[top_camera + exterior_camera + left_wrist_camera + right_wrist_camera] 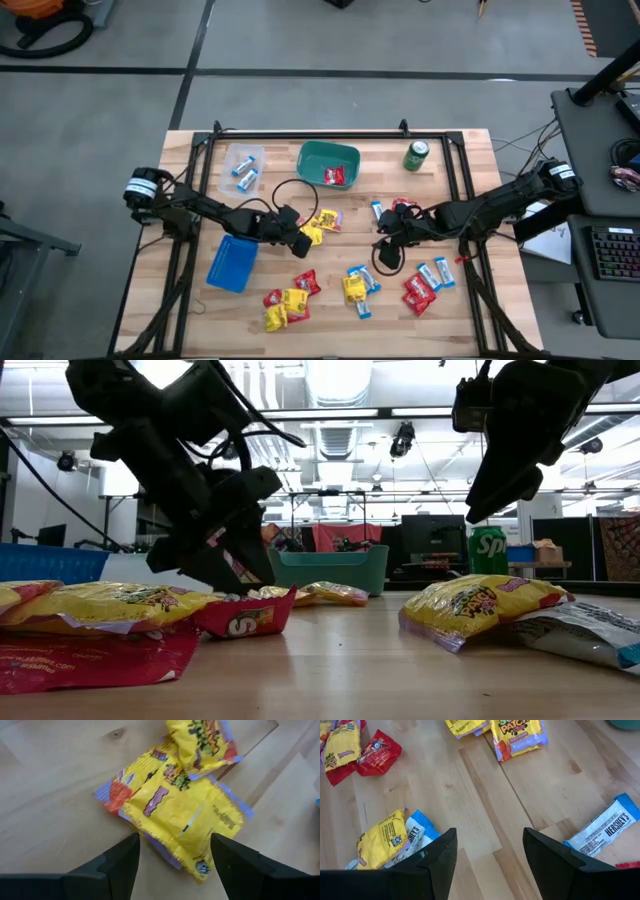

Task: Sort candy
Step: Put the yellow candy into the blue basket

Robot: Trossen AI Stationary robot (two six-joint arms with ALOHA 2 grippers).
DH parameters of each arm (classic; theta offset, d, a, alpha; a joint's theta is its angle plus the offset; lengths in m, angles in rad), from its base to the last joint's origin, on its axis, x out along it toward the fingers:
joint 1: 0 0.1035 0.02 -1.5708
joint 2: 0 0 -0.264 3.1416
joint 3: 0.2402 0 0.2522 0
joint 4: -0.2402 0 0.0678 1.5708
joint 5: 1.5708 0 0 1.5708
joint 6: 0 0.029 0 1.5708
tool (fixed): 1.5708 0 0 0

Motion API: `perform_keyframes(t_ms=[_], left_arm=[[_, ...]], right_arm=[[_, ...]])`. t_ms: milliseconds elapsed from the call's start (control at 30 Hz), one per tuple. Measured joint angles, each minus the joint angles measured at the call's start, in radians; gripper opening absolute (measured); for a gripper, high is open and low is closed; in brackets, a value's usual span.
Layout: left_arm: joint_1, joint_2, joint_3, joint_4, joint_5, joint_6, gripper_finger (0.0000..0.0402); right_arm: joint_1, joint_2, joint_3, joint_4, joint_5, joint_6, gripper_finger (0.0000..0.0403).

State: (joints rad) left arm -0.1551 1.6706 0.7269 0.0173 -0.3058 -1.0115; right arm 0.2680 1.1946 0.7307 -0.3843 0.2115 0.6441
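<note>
Candy lies scattered on the wooden table (455, 300): red, yellow and blue-and-white packets. Three yellow packets (320, 224) lie overlapping at mid-table. My left gripper (300, 240) slants down at the nearest one (182, 815), open, with a finger on either side of its near corner; I cannot tell whether the fingers touch it. My right gripper (388, 240) hangs open above the table to the right, with bare wood between its fingers (490, 840) and a blue-and-white sweet (605, 827) beside it.
At the back stand a clear tray (243, 166) with blue-and-white sweets, a green tray (328, 163) with a red packet, and a green can (417, 155). A blue tray (232, 263) lies at front left. Mixed candy heaps (285, 302) (358, 288) (422, 288) fill the near side.
</note>
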Motion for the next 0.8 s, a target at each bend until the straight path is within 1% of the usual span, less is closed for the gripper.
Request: perform_keyframes(t_ms=[267,400,533,800], left_arm=[[-0.001,0.036,0.002,0.020,-0.024,-0.005,0.0213],[-0.001,0.037,0.002,0.020,-0.037,0.005,0.0198],[-0.001,0.037,0.001,0.018,-0.044,0.016,0.0164],[0.000,0.037,0.001,0.024,-0.043,0.045,0.0069]], right_arm=[[0.000,0.000,0.000,0.000,0.000,0.000,0.0217],[0.000,0.000,0.000,0.000,0.000,0.000,0.0217],[0.000,0.000,0.000,0.000,0.000,0.000,0.0217],[0.000,0.000,0.000,0.001,0.000,0.000,0.0217]])
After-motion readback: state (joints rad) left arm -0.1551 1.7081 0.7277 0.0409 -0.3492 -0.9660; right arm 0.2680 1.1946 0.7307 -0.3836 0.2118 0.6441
